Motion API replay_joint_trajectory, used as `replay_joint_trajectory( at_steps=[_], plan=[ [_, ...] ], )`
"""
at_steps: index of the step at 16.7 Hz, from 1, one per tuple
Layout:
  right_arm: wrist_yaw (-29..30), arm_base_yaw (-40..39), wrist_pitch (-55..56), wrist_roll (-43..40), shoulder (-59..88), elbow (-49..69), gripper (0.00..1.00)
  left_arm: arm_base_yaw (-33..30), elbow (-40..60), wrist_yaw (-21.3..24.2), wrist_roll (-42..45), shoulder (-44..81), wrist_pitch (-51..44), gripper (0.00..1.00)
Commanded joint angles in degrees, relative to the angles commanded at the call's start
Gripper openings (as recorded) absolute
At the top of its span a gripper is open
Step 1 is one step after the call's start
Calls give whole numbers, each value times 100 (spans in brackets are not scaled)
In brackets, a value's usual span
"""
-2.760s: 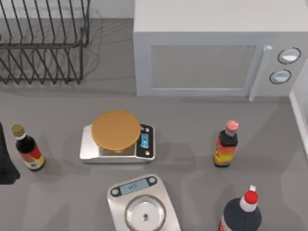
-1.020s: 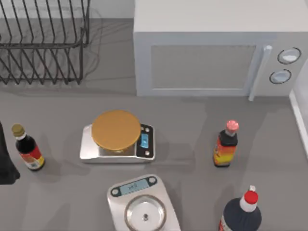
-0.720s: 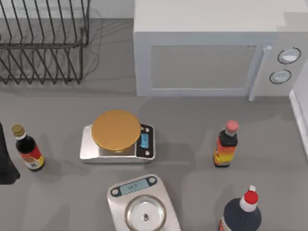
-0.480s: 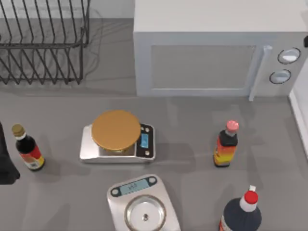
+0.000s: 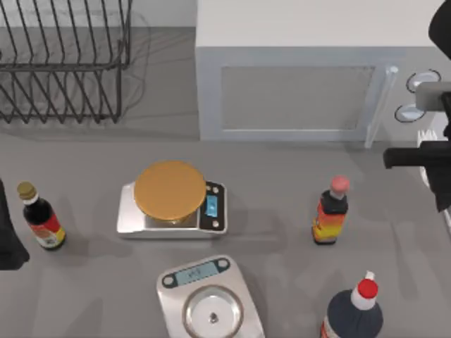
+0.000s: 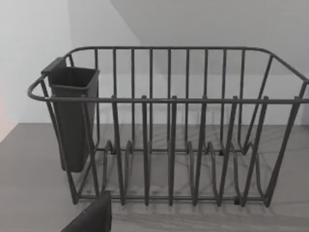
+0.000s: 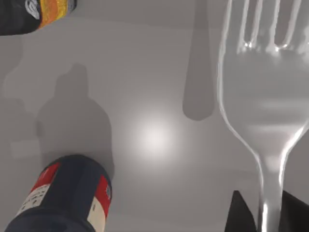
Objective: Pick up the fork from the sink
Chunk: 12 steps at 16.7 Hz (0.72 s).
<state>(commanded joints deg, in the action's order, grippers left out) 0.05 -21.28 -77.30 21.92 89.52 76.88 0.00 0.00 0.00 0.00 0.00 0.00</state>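
The fork (image 7: 263,106) is a shiny silver utensil filling the right wrist view, tines pointing away and slim handle running back between two dark fingertips (image 7: 236,215). My right gripper (image 7: 265,215) is shut on that handle, holding the fork above the grey counter. In the top view this right gripper (image 5: 431,158) hangs at the right edge in front of the microwave's knobs, over the sink's pale rim (image 5: 449,222). My left arm (image 5: 8,239) stays parked at the left edge.
A white microwave (image 5: 296,91) stands at the back, a wire dish rack (image 5: 63,63) at back left. Two kitchen scales (image 5: 173,201) (image 5: 210,299) sit mid-table. Sauce bottles stand at left (image 5: 41,218), right of centre (image 5: 331,211) and front right (image 5: 354,313).
My right arm has come into the top view from the upper right and dropped down along the right edge. Bottles, scales and the left arm have not moved.
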Motion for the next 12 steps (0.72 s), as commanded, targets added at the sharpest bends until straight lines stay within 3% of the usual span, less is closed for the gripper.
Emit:
replay_joint_trajectory(
  at_steps=[7,12],
  plan=[
    [-9,4,229,12,48,-217,0,0,0,0,0,0,0,100],
    [-7,-22,1642,29,283,-1286,0,0,0,0,0,0,0,100]
  ],
)
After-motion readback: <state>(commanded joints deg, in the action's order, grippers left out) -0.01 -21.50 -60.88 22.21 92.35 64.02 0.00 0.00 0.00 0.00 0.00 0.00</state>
